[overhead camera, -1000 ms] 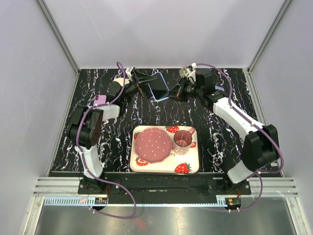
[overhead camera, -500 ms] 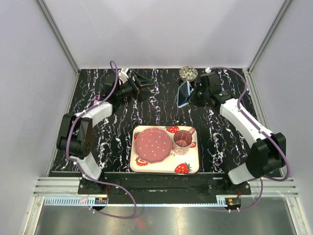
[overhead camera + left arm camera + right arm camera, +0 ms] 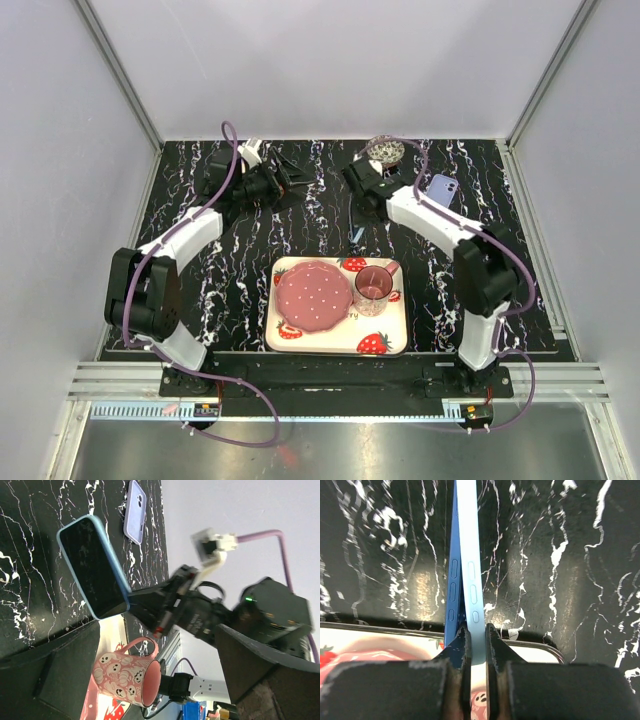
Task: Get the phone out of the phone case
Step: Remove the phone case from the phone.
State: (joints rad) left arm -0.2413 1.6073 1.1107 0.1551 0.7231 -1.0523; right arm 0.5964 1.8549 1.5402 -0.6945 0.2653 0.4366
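Right claw (image 3: 474, 642) pinches the phone case (image 3: 469, 540) edge-on, its lower end hidden in the grip; from above only a sliver; left claw (image 3: 296, 178) gapes open

Bright, even overhead light fills my views with scarcely a shadow, the glossy black worktop (image 3: 240, 270) throws back dull white glare patches under my right wrist, my right hand (image 3: 474, 635) looms soft and unfocused at the bottom edge, and my left wrist view blurs my right arm (image 3: 200, 610).
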